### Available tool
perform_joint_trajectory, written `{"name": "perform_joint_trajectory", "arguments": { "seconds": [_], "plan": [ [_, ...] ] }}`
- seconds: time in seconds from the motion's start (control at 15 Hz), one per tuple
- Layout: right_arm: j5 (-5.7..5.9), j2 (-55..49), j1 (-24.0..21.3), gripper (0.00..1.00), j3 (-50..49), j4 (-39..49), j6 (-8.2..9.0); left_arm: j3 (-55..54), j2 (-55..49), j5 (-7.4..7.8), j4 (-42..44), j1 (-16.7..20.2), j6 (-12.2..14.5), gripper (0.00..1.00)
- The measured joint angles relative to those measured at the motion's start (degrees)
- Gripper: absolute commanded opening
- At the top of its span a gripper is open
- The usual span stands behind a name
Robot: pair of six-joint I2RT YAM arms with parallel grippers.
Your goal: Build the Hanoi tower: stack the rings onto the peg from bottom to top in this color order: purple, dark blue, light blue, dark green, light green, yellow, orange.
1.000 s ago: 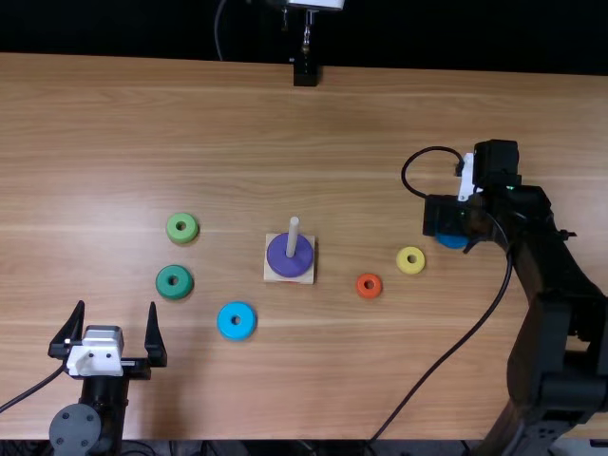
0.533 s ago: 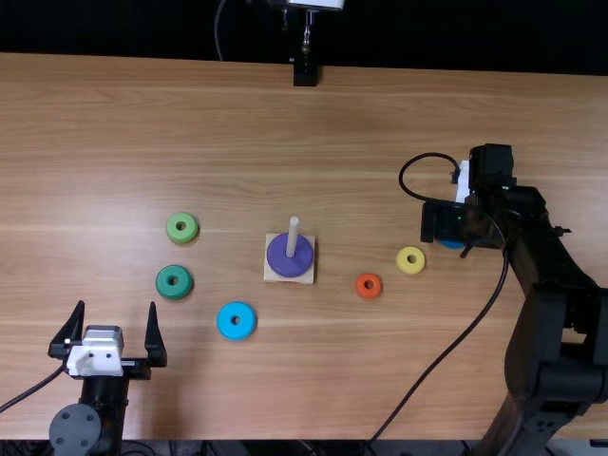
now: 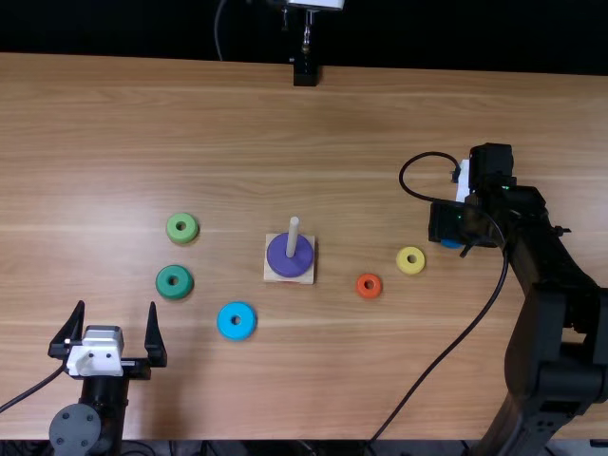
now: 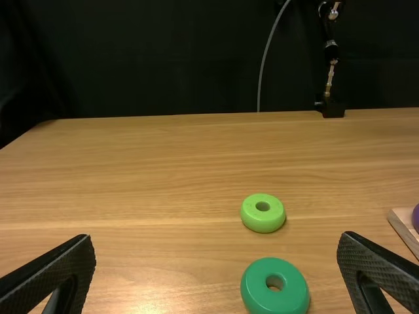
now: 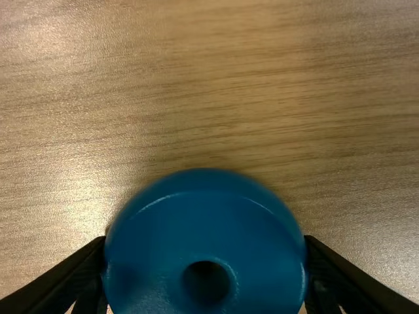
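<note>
We see a light brown wooden tabletop (image 3: 171, 123) with fine grain running along its width. Beyond its straight far edge, we have a black backdrop (image 4: 163, 59), with soft folds at the left wrist view's left side. A thin grey cable (image 4: 263, 65) hangs before it, near a metal rod (image 4: 330, 75) on a small black block (image 4: 331, 109). Pale light glints off the wood.

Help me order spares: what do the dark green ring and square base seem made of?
The dark green ring looks like smooth, softly shiny plastic: even colour, rounded edges; painted wood is possible. The square base is probably bare wood, matte and pale tan.
</note>
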Motion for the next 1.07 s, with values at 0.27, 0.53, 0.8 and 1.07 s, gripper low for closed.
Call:
{"name": "perform_joint_trajectory", "arguments": {
  "seconds": [0.27, 0.53, 0.8, 1.07],
  "plan": [
    [0.00, 0.0, 0.0, 0.00, 0.0, -0.4, -0.09, 0.0, 0.0, 0.00, 0.0, 0.0, 0.0, 1.00],
    [0.00, 0.0, 0.1, 0.00, 3.4, -6.5, -0.26, 0.0, 0.0, 0.00, 0.0, 0.0, 0.0, 1.00],
    [0.04, 0.0, 5.0, 0.00, 12.3, -21.9, -0.26, 0.0, 0.0, 0.00, 0.0, 0.0, 0.0, 1.00],
    [-0.52, -0.1, 11.0, 0.00, 20.5, -27.5, -0.26, 0.0, 0.0, 0.00, 0.0, 0.0, 0.0, 1.00]
  ]
}}
